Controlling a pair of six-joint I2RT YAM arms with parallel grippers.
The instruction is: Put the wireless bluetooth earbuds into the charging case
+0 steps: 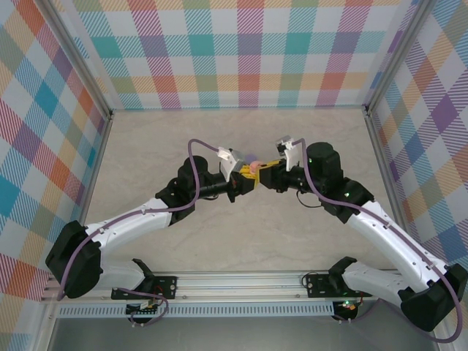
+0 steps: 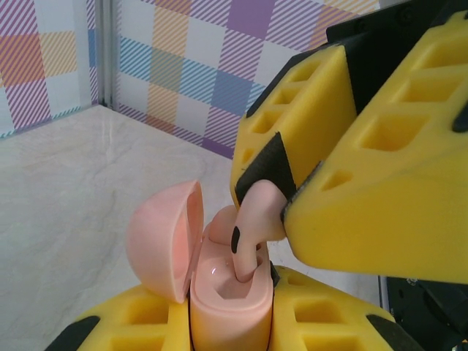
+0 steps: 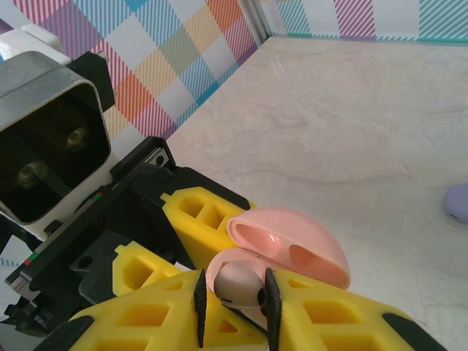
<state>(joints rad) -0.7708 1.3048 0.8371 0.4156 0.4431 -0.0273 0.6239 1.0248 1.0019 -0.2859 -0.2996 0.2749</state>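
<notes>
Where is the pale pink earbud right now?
Centre of the left wrist view: the pale pink plastic earbud, pinched in the right claw, stem tip inside the open pink case below.

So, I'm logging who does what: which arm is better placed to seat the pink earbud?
Right. The right gripper pinches the pink earbud, stem entering the open charging case; the left gripper holds that case.

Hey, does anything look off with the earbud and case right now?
Nothing stands out. The left gripper holds the pink case, lid open; the right gripper holds a pink earbud with its stem in the case.
</notes>
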